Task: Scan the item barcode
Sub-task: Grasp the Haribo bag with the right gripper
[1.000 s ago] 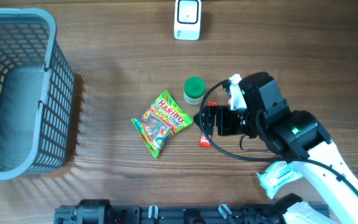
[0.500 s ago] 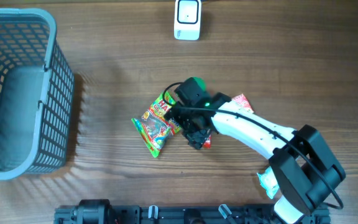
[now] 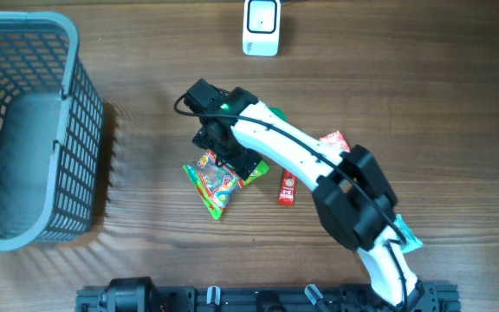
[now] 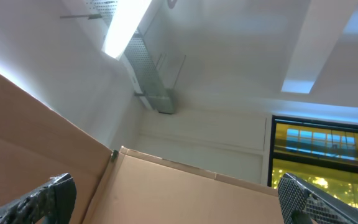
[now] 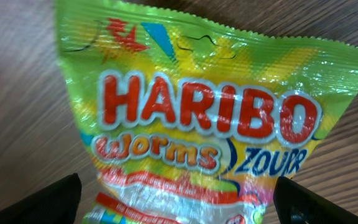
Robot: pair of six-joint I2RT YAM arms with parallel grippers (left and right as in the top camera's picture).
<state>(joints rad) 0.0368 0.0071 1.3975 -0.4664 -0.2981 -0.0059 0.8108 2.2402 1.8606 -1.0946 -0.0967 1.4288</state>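
While the right gripper hangs, fingers wide apart, over the candy bag mid-table, open wood table separates the bag from the basket at left; the left gripper (pointing at the ceiling) is spread too.

Green-yellow Haribo bag, grey basket

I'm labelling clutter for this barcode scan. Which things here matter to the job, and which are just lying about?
In the job: Haribo bag, open right claw above it, white scanner.
Lying about: grey basket, red stick packet, red-and-white packet, teal packet.
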